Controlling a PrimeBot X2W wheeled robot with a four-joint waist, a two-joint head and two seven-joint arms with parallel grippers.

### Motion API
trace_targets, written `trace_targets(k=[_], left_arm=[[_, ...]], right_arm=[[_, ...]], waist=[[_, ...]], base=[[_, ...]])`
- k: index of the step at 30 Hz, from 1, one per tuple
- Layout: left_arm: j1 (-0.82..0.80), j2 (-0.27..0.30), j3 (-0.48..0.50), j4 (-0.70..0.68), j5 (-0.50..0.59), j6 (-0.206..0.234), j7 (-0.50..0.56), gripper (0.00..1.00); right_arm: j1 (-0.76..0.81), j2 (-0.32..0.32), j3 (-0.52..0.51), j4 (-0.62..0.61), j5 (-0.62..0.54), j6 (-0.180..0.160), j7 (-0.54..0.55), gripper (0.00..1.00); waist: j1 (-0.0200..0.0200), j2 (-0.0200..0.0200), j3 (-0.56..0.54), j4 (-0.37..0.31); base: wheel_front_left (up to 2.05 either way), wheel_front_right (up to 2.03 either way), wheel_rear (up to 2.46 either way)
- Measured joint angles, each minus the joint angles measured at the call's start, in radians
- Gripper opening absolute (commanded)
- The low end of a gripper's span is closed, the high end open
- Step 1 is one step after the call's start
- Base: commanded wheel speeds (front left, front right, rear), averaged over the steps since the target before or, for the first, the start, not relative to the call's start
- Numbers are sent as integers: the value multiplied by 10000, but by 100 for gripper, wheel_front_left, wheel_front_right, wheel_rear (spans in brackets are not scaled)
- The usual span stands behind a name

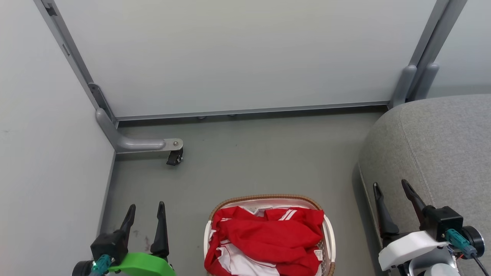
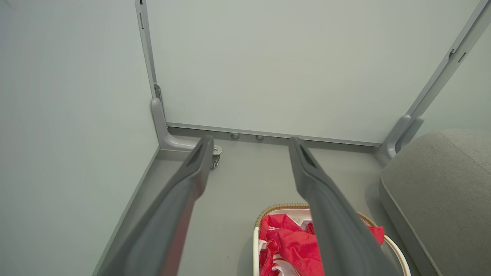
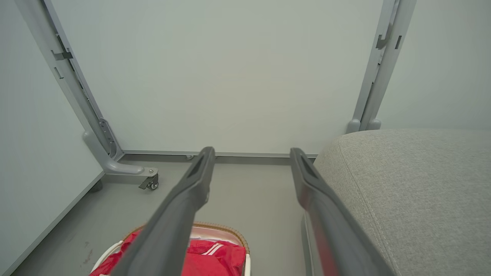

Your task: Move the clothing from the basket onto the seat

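clothing [image 1: 268,237] heaped in basket [image 1: 329,234] on floor, seat [image 1: 441,145] to its right | soft, light, floppy: pinch top fold | left gripper [image 1: 145,215] spread, empty | right gripper [image 1: 392,196] spread, empty

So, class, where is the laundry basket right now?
In the head view the basket sits on the floor at bottom centre, holding the red clothing, with the grey seat to its right.

My left jaws sit at the head view's lower left, parted and empty, rising from a green wrist housing [image 1: 142,264]. My right jaws, lower right, are parted and empty too, on a white wrist housing [image 1: 408,243].
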Motion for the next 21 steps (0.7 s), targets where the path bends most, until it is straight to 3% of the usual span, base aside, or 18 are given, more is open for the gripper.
trace_targets(k=[21], left_arm=[[1,2,-73,138,272,38,-88,100]], right_arm=[[3,-6,10,10,-343,0,-86,100]], waist=[[0,0,57,11]], base=[[0,0,0]])
